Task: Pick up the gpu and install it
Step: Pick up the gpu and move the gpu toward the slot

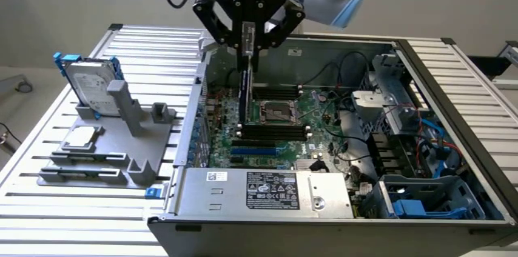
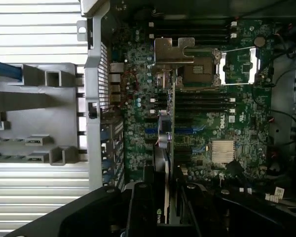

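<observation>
- Table: ribbed aluminium slats, carrying everything.
- Drive: silver metal in a blue frame, standing on edge in the holder.
- Holder: grey moulded plastic with slots and posts. It is propping parts upright, I judge so that an edge is left free for gripping.
- Case: sheet metal, lying open side up and giving reach from above.
- Gripper: black and two-fingered, hanging over the case with its jaws clamping one end of the gpu.
- Gpu: a thin flat card, hanging lengthwise and edge-on just above the motherboard. I cannot tell whether the two are touching. The wrist view is showing a glossy black shroud on one face and a bent silver bracket at the low end. Carried this slim way, I judge, it is clearing walls and cables.
- Motherboard: green and densely populated, lying flat on the case floor.
- Power supply: silver box with a printed label.
- Caddy: blue plastic, sitting at the exterior view's right.
</observation>
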Action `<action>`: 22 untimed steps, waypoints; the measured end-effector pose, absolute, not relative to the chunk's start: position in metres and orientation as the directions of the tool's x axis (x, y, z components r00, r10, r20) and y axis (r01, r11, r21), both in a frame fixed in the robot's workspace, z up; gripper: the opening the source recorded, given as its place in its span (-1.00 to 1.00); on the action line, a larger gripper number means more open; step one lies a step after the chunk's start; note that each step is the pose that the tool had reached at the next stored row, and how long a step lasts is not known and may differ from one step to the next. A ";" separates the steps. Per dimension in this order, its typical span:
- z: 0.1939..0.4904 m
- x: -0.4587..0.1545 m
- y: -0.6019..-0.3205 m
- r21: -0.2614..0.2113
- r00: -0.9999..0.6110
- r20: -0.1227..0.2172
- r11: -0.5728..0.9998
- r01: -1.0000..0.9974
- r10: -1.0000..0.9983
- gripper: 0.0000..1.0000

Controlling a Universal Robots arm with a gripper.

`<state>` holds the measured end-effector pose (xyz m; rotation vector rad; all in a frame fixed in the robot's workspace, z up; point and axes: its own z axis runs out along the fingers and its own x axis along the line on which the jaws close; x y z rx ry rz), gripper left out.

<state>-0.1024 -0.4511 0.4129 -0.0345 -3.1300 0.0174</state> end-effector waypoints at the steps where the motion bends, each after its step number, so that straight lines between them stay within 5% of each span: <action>1: 0.411 -0.098 -0.451 -0.012 -1.000 0.011 1.000 0.022 0.022 -0.48; 22: 0.382 -0.039 -0.430 -0.012 -1.000 0.011 1.000 0.022 0.022 -0.48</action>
